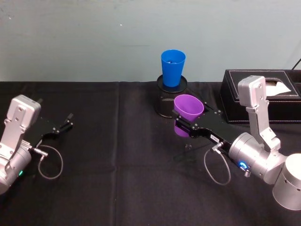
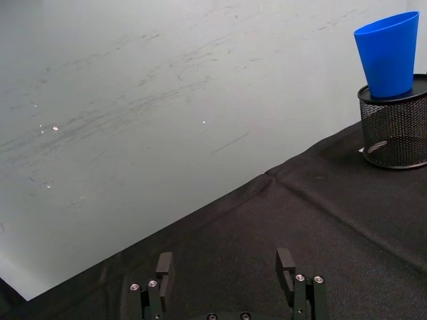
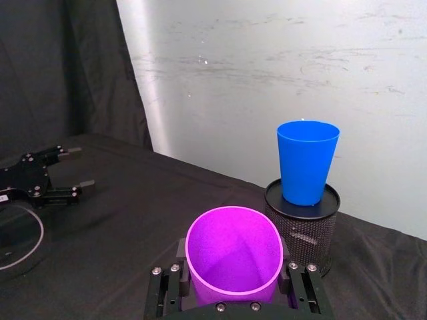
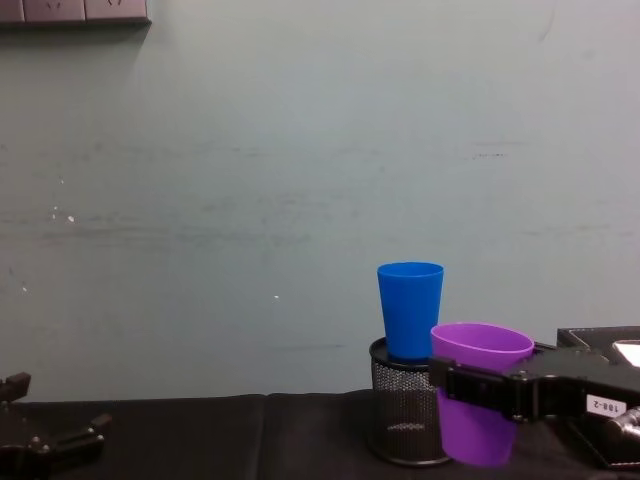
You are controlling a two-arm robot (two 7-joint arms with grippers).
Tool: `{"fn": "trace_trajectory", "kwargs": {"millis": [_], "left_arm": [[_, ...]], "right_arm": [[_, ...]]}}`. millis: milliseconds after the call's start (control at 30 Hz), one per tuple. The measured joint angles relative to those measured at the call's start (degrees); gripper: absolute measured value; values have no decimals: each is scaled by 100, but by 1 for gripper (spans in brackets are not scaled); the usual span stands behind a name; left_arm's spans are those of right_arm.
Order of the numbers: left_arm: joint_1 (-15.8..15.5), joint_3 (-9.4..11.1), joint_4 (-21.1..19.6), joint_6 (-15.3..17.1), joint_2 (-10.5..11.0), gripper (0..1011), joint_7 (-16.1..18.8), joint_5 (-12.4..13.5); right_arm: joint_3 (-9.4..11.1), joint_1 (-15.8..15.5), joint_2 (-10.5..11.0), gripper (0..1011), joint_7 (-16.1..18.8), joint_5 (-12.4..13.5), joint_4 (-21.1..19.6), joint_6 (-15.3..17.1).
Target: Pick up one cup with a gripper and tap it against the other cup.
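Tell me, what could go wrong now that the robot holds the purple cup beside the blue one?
The blue cup stands perched atop the mesh pen holder, so a firm tap might topple it. The purple cup, shut in the right gripper, is level with the holder and could hit that instead. The left gripper lies open far to the left.

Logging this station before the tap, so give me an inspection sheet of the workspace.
Surface: black cloth, one seam.
Job's things: purple cup in the right gripper, beside the holder; blue cup upright on the holder; cups not touching.
Clutter: mesh holder; black tissue box.
Grippers: right gripper shut on purple cup; left gripper open, idle at left.
Cables: left cable and right cable loop at the wrists.
Surroundings: pale wall.
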Motion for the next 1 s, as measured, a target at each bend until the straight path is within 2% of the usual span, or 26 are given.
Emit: {"fn": "trace_trajectory", "kwargs": {"millis": [667,833,1000], "left_arm": [[0,0,0,0,0,1000,0,0],[0,0,0,0,0,1000,0,0],[0,0,0,0,0,1000,0,0]], "right_arm": [[-6,5,2,718,0,0,3,-2],[-64,131,-4,718,1,-31,53,-3],[-141,398,-54,718,5,-78,203,92]]}}
